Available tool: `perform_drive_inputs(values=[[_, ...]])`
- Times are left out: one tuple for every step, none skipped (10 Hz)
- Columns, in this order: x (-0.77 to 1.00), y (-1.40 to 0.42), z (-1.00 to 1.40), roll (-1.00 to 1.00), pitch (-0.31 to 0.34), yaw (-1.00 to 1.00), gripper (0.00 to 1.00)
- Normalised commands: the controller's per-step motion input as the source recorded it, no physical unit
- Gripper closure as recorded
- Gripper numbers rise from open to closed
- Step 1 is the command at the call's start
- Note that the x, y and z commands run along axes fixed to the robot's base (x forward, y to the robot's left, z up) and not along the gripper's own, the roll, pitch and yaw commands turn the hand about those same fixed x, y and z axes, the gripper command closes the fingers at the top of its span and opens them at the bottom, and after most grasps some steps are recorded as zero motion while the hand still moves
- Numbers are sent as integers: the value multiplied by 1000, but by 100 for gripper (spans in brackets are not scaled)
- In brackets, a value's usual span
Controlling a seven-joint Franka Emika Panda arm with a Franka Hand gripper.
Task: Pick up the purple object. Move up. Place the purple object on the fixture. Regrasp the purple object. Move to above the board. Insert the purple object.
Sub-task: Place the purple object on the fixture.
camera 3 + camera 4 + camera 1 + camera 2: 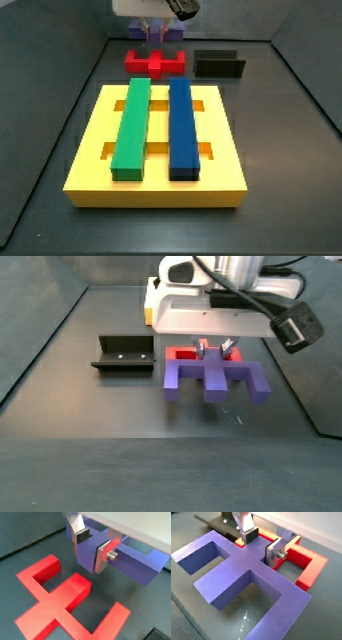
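progress looks early — the gripper (262, 543) is at the purple object (241, 572), its silver fingers (273, 554) set on either side of the central stub and, as far as both wrist views show, pinching it. the piece has left the floor; in a side view the purple object (211, 376) hangs just in front of the red block (182, 355), and it is held up clear of the floor. so the first step, the pick-up, is just made, and the lift is plainly begun. everything after is left: the fixture (122, 355) stands bare, well apart from the gripper, so placing and regrasping are not yet done. the board (158, 182) carries its green bar (131, 125) and blue bar (183, 127) — nothing purple sits in it, so the move above it and the insertion remain too.
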Motion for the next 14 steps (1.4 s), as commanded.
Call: perform_drive_inputs(values=[[0, 0, 0, -6, 0, 0, 100], [397, 0, 474, -540, 57, -91, 100], [717, -17, 726, -760, 151, -151, 100], [814, -63, 731, -720, 200, -166, 100], [857, -166, 703, -669, 220, -97, 100], [886, -300, 629, -477, 434, 0, 100], [891, -357, 557, -406, 429, 0, 100], [891, -360, 531, -406, 423, 0, 100], [909, -423, 374, -457, 371, 0, 100], [937, -400, 251, -529, 311, 0, 100], [940, -311, 146, -600, 229, 0, 100], [831, -143, 0, -771, 0, 0, 100], [749, -54, -37, -823, -40, 0, 100], [669, 0, -29, -906, -149, 0, 100]])
